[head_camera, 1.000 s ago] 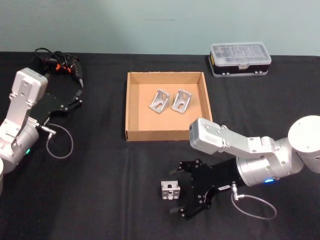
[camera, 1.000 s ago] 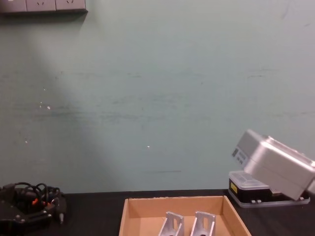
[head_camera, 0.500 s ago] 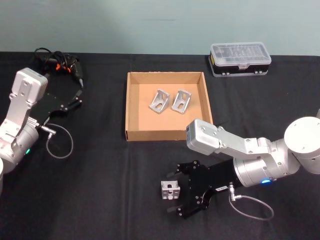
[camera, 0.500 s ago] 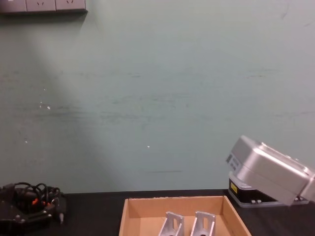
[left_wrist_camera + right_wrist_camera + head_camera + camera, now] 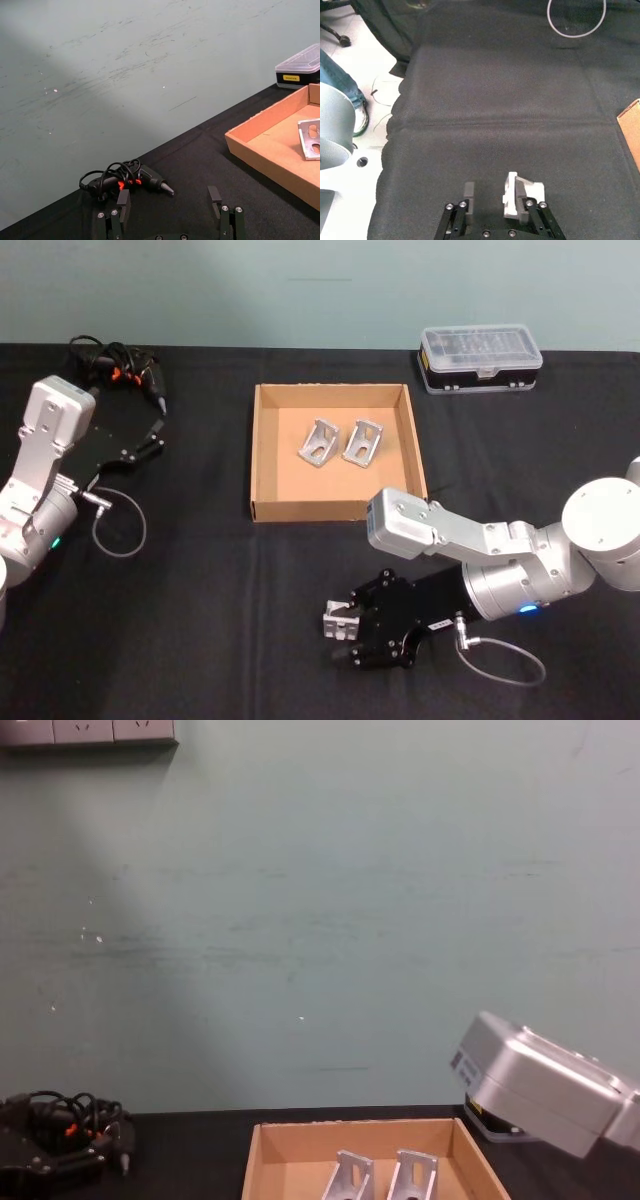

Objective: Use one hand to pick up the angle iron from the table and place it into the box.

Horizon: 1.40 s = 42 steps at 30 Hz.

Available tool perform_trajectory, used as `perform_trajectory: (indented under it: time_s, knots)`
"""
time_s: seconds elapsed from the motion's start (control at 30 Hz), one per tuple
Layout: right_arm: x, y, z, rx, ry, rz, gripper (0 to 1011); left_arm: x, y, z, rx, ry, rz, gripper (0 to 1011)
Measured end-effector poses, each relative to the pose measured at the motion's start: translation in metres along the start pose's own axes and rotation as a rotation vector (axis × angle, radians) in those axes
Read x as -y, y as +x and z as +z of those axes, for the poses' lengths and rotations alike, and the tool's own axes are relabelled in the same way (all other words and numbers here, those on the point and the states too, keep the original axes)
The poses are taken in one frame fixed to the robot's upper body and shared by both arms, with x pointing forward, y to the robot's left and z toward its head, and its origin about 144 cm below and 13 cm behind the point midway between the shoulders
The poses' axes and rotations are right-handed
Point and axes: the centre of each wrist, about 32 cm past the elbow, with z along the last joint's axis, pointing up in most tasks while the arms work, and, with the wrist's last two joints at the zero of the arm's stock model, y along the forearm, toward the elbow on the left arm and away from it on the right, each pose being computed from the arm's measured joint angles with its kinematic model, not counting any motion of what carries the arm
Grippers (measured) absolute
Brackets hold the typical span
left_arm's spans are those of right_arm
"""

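Jaws on the right gripper (image 5: 343,632) are about half open, closing and not clamped on anything, sitting low on the bench (image 5: 200,620) near its front edge, in front of the box (image 5: 262,455). The loose angle iron (image 5: 335,622) is right between them, resting on the black surface. From the right wrist view, the bracket (image 5: 521,192) sits up against one finger (image 5: 525,212), while the other finger (image 5: 468,192) stands clear of it with a gap of bare bench between. So it's bracketed, not squeezed.

That right arm comes in from the right side, with its light grey housing (image 5: 400,523) just past the box's near right corner. In the chest view the same housing (image 5: 535,1082) shows at the lower right, partly in front of the black plastic case behind it.

Cardboard box sits mid-bench and has two angle irons (image 5: 338,442) in it side by side, toward the far half. The plastic case with the clear lid (image 5: 481,357) is behind and to the right of the box, well apart from it.

Left gripper (image 5: 170,200) is parked off at the left side of the bench, fingers apart and holding nothing, pointed toward a black tool with a tangled cord (image 5: 127,179) by the wall.
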Motion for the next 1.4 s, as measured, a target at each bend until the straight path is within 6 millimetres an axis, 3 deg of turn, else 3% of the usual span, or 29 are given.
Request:
perform_trajectory:
  time_s: [0.4, 0.5, 0.93, 1.4]
  knots:
    - [-0.002, -0.001, 0.003, 0.01, 0.012, 0.001, 113, 0.0, 0.0, 0.0, 0.0, 0.0, 0.0, 1000]
    - [-0.002, -0.001, 0.003, 0.012, 0.014, 0.0, 68, 0.0, 0.0, 0.0, 0.0, 0.0, 0.0, 1000]
    - [0.002, 0.001, 0.007, 0.017, 0.036, -0.038, 60, 0.0, 0.0, 0.0, 0.0, 0.0, 0.0, 1000]
    - [0.024, 0.022, 0.021, 0.054, 0.248, -0.325, 60, 0.0, 0.0, 0.0, 0.0, 0.0, 0.0, 1000]
